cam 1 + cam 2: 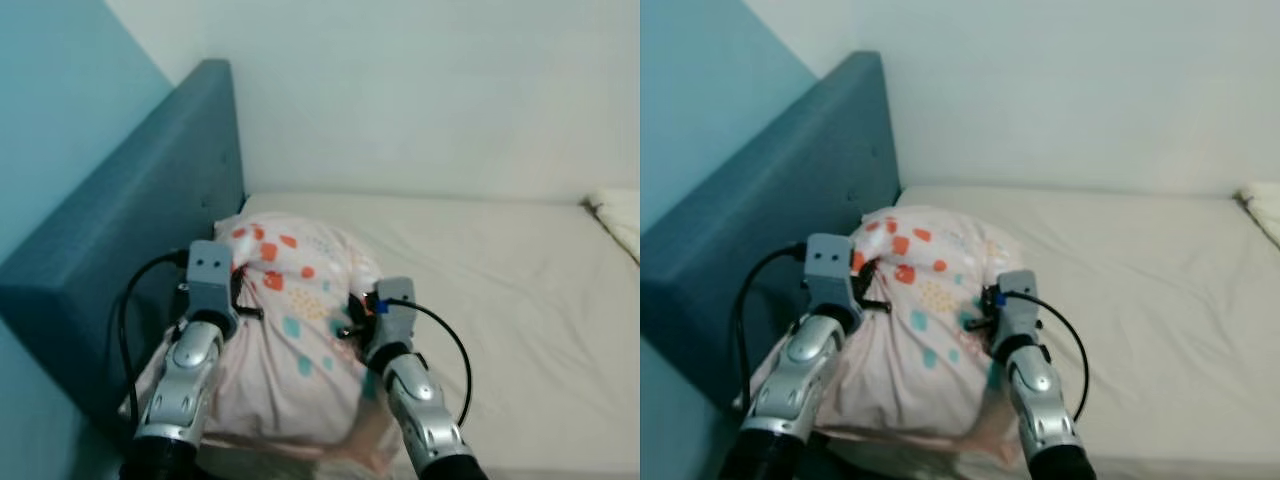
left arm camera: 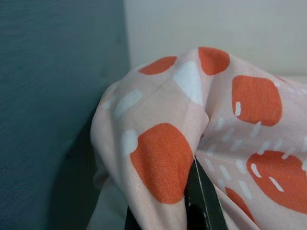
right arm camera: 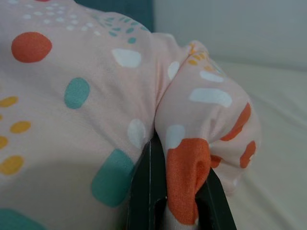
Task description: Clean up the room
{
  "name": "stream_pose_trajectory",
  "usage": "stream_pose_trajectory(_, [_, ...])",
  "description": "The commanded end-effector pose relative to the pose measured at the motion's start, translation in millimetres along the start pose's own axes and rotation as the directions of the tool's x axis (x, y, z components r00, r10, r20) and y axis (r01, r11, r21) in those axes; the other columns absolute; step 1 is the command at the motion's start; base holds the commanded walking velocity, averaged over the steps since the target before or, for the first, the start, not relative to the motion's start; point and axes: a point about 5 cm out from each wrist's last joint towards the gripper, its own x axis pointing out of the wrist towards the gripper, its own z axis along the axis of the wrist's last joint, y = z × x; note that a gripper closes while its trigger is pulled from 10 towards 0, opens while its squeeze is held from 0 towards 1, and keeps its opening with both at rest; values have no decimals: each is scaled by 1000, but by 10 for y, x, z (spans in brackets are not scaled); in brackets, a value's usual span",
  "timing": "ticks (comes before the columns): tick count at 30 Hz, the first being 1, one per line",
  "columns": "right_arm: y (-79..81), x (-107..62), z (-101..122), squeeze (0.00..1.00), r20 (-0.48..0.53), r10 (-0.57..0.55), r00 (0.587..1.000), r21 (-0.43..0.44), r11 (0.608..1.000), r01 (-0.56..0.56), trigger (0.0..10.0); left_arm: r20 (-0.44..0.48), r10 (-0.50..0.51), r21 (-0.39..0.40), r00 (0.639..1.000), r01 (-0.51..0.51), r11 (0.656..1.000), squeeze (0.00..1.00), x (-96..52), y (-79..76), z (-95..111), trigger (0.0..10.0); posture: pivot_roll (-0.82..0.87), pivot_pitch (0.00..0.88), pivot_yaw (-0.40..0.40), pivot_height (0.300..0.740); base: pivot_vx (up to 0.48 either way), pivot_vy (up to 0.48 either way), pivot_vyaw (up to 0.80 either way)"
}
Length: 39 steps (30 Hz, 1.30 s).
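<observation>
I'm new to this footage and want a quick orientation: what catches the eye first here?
A pink pillow dotted with orange and teal spots stands out, held up over the cream mattress beside the teal headboard. Both hands pinch folds of its fabric: the left hand on the side nearer the headboard, the right hand on the other.

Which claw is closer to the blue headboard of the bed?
Left. The left claw grips the pillow on its side beside the headboard; the right claw pinches the pillow's far side.
</observation>
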Motion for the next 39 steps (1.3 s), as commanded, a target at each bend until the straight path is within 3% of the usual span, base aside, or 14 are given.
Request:
stream_pose_trajectory(1, [-5, 24, 98, 0, 51, 14, 999, -15, 1000, -14, 10000, 100, -36, -4, 994, 36, 999, 0, 33, -107, 185, 10000, 80, 0, 5, 740, 0, -480, 0])
stream_pose_trajectory(5, [-8, 22, 96, 0, 52, 13, 999, -15, 1000, -12, 10000, 101, -38, -6, 994, 38, 999, 0, 33, -113, 186, 10000, 80, 0, 6, 740, 0, -480, 0])
stream_pose_trajectory(7, [-24, 21, 92, 0, 52, 8, 999, -15, 1000, -7, 10000, 77, -51, -39, 996, 54, 998, 0, 42, -153, 162, 10000, 80, 0, 8, 740, 0, 0, 0])
stream_pose_trajectory(15, [-112, 45, 112, 0, 48, -26, 999, -23, 999, 27, 10000, 15, -99, -33, 995, 100, 994, 0, 40, -262, 54, 10000, 75, 0, 11, 740, 0, 0, 0])
stream_pose_trajectory(27, [-200, 57, 141, 0, 54, -50, 997, -45, 998, 53, 10000, -13, -92, 2, 996, 92, 996, 0, 82, -226, 11, 10000, 72, 0, 4, 740, 0, 0, 0])
stream_pose_trajectory(39, [-181, 48, 122, 0, 51, -47, 998, -42, 998, 49, 10000, 2, -94, 19, 996, 94, 995, 0, 96, -198, 33, 10000, 72, 0, 4, 740, 0, 472, 0])
